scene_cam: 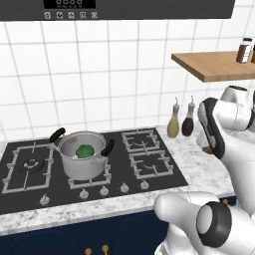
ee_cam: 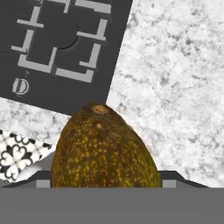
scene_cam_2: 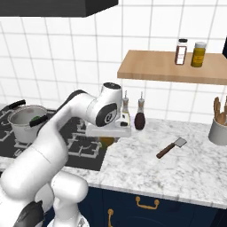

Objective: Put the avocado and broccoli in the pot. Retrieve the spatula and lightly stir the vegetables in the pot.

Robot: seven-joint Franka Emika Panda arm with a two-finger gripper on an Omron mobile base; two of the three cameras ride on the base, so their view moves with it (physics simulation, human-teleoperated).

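One vegetable, the broccoli [scene_cam: 84, 151], already lies inside the pot [scene_cam: 82, 160]; the other, the avocado [ee_cam: 103, 151], sits between the tips of the pincer [scene_cam_2: 107, 142]. The hand view shows the avocado large and close, rising from the bottom edge with its stem end toward 12 o'clock, so its long axis appears to run across the pincer's own line of sight. The jaws stand wide, and the fruit fills the space between them. Judged from this, the pincer is closed on the avocado at its broad girth, not standing free.

In the right base view the pincer hangs over the edge where the stove [scene_cam_2: 84, 142] meets the marble bench [scene_cam_2: 177, 168], with the yellow-brown fruit just visible beneath the hand. From there the pot lies toward 9 o'clock, well apart, on the middle burner of the stove. The coming move therefore turns on a carry toward 9 o'clock across the stove, ending above the pot's mouth.

The spatula [scene_cam_2: 171, 147] lies on the bench toward 3 o'clock of the pincer, its grey blade at the upper right and its brown handle pointing down-left toward the arm.
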